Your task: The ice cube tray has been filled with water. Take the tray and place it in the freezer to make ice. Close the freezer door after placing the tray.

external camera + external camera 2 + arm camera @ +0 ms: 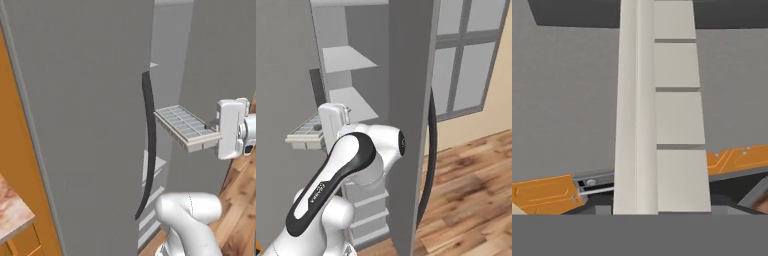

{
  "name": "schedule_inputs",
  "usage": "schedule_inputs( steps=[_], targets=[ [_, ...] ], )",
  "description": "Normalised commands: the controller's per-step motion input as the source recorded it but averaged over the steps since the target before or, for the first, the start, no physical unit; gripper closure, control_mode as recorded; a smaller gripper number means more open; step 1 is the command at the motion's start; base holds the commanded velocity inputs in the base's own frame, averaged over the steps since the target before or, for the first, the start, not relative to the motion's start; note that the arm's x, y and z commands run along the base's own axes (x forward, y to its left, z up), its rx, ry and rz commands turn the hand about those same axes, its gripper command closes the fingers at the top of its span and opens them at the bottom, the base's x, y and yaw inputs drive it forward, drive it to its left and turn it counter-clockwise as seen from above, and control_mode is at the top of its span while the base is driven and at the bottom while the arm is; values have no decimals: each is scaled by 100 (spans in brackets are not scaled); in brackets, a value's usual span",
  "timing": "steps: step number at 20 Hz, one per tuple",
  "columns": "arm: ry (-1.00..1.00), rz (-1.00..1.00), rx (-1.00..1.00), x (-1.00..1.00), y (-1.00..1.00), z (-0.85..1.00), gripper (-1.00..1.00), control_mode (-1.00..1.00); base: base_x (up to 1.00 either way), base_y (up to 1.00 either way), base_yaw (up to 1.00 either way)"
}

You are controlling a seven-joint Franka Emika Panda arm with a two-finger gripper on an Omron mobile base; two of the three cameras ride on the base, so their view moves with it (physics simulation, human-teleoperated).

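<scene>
Gripper (216, 131) clamped on ice cube tray (183, 126), held level just outside the freezer (85, 125), near its dark handle (148, 145). Fingertips hidden behind tray edge. Freezer shelves (346, 59) partly hidden by the arm.

The ice cube tray (184, 126) sits level right of centre, its near end clamped in the closed tool (216, 131) at 3 o'clock, its far end pointing at the big grey door on the left. A long dark handle (148, 145) runs down the edge of the big grey door on the left, just beside the tray's far corner. A counter (12, 210) corner shows at 8 o'clock against orange cabinets (20, 150), wooden floor (240, 200) at 4 o'clock.
</scene>
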Motion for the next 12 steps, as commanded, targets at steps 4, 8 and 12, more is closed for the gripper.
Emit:
schedule_inputs(
  steps=[4, 8, 12],
  targets=[
    [0, 0, 0, 0, 0, 0, 100, 100, 16, -25, 20],
    [0, 0, 0, 0, 0, 0, 100, 100, 0, -42, 16],
    [0, 0, 0, 0, 0, 0, 100, 100, -3, -53, 12]
  ],
)
